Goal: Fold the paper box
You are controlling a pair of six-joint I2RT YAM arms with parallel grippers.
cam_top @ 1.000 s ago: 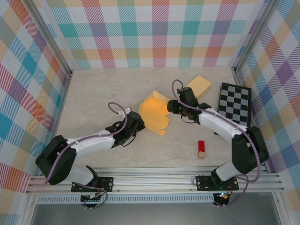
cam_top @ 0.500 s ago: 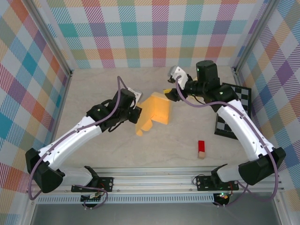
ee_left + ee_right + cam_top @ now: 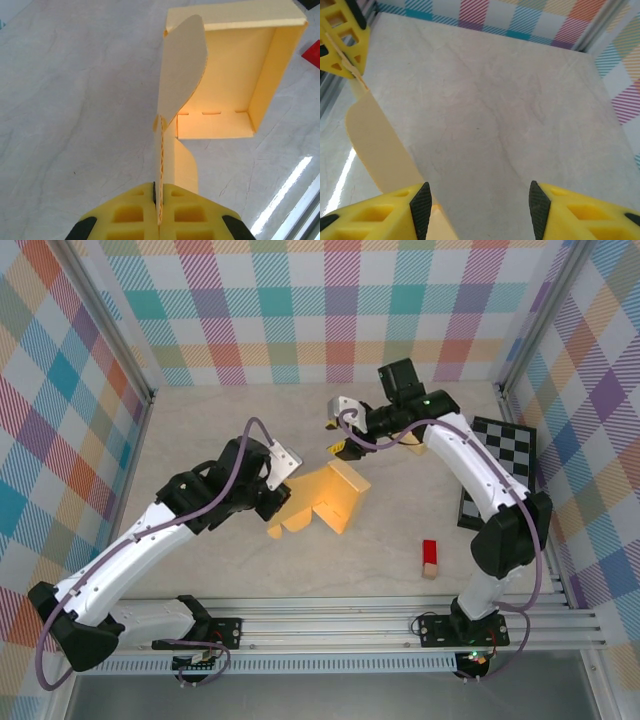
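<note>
The yellow paper box (image 3: 330,498) is held partly folded above the middle of the table, its open tray (image 3: 235,75) facing up. My left gripper (image 3: 160,200) is shut on the edge of a rounded side flap (image 3: 182,70) that stands upright. From above, that gripper (image 3: 281,502) sits at the box's left side. My right gripper (image 3: 338,447) hovers just behind the box, open, with nothing between its fingers (image 3: 422,207). In the right wrist view the flap (image 3: 380,145) runs up to the left gripper (image 3: 340,45), and bare table lies between the right jaws.
A black-and-white checkered board (image 3: 500,465) lies at the right edge. A small red block (image 3: 430,558) sits near the front right, also seen as a red block (image 3: 312,52) beside the box. Plaid walls close off the back and sides.
The left arm has risen and lifted the box, turning it. The right gripper has come off the box, opened wider and pulled back above it.
</note>
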